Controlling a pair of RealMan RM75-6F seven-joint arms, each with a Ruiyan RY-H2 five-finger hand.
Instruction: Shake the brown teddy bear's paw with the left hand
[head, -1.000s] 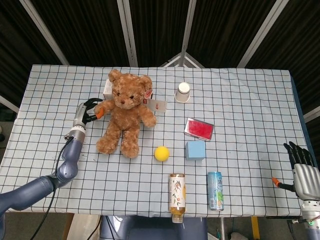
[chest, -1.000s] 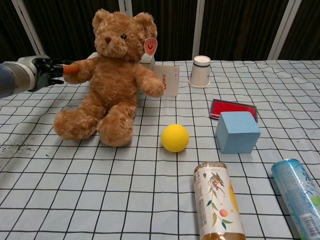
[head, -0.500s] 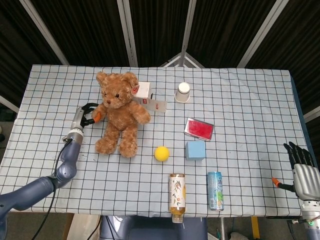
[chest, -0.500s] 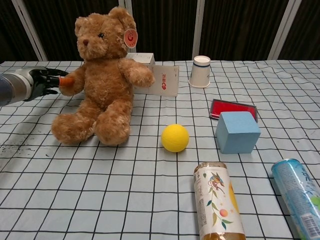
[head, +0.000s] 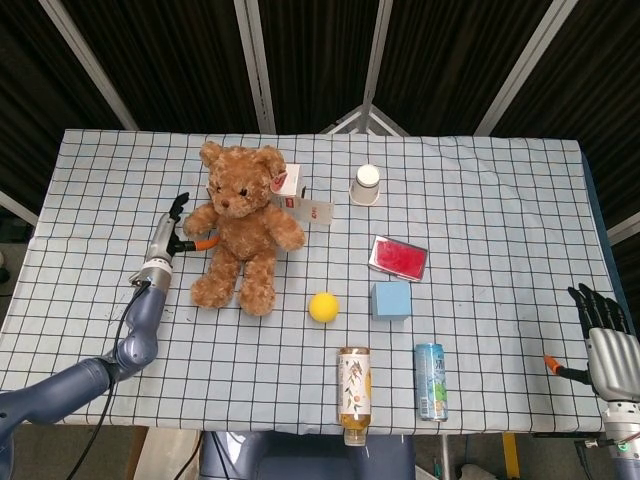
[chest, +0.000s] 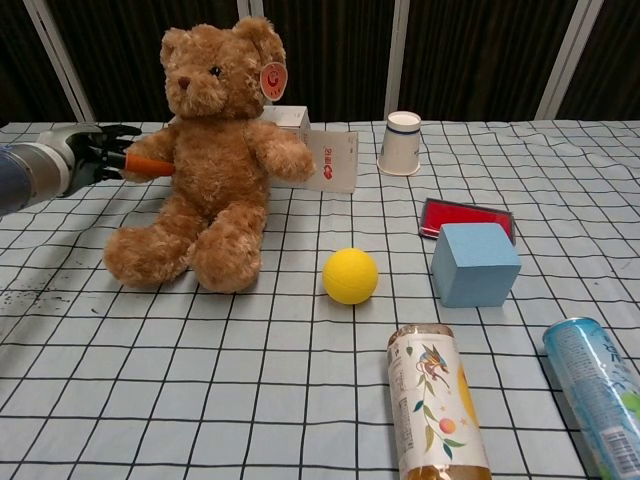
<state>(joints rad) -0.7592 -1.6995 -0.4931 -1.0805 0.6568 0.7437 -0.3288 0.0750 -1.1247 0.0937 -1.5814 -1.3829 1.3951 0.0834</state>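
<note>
The brown teddy bear (head: 243, 232) sits upright at the left of the checked worktop (head: 480, 240), its paw (chest: 160, 166) touched by the thumb of the open left hand (head: 172, 233). Soft and light, it likely tips easily; the paw's end offers the best hold. The right hand (head: 603, 338) hangs spread off the worktop's edge.

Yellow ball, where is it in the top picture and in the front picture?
Head view: the yellow ball lies just below the middle, right of the teddy bear's feet.
Chest view: the ball lies centre, right of the bear's feet.
Shared landmark: the blue block to its right.
</note>
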